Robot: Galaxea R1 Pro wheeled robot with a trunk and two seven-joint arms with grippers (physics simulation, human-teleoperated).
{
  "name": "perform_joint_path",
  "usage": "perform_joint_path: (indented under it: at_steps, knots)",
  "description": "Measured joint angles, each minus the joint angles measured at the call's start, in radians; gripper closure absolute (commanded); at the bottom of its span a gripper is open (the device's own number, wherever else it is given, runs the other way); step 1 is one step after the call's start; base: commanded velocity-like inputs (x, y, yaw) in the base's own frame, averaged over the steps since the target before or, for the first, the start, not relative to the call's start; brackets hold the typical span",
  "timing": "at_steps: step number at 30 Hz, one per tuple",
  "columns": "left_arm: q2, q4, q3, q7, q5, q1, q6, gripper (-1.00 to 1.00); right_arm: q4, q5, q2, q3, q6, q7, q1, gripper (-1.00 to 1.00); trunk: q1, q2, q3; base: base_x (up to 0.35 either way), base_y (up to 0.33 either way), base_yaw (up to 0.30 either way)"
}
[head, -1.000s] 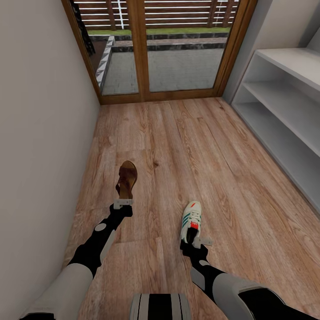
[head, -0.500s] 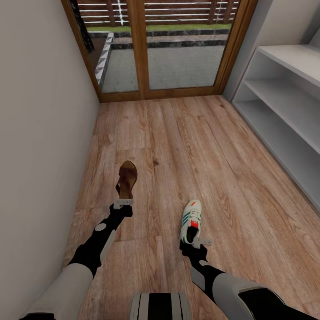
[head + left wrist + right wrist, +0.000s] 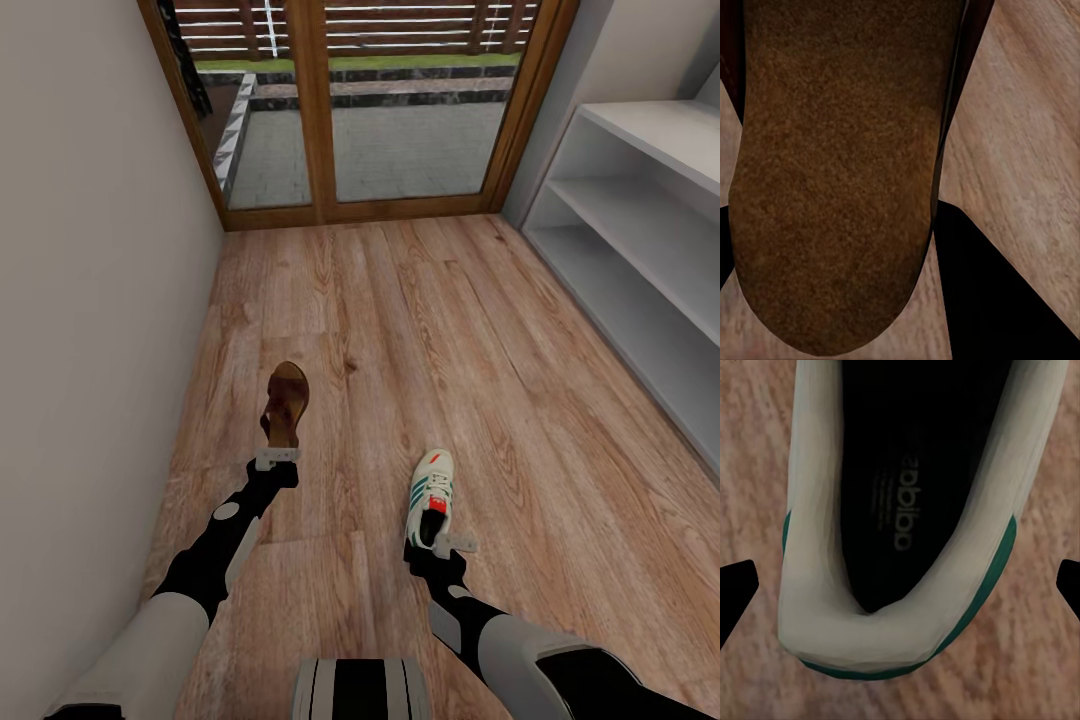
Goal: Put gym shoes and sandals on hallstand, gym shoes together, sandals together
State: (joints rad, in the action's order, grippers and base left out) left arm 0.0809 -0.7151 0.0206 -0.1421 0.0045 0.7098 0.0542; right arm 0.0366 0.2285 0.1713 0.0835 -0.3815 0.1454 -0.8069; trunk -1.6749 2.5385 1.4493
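Wood-plank corridor floor (image 3: 400,300) ran ahead to glazed doors (image 3: 350,110), with the hallstand (image 3: 650,230) along my right, all its shelves holding nothing that I could see. My left claw (image 3: 277,458) sat at the heel of one sandal (image 3: 286,402); whether it was clenched on it I could not tell. My right claw (image 3: 443,546) met the heel of one gym shoe (image 3: 431,495), its fingertips (image 3: 736,585) spread either side in the right wrist view, so released. I judged I had both arms set for lifting both together.
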Motion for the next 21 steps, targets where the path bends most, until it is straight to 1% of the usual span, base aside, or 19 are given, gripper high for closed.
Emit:
perform_joint_path:
  at_steps: [21]
  knots:
    - [0.0,0.0,-0.001,0.0,0.0,0.0,0.0,1.0,0.0,0.0,0.0,0.0,-0.001,0.0,0.0,-1.0,0.0,0.0,0.0,0.0,0.0,0.0]
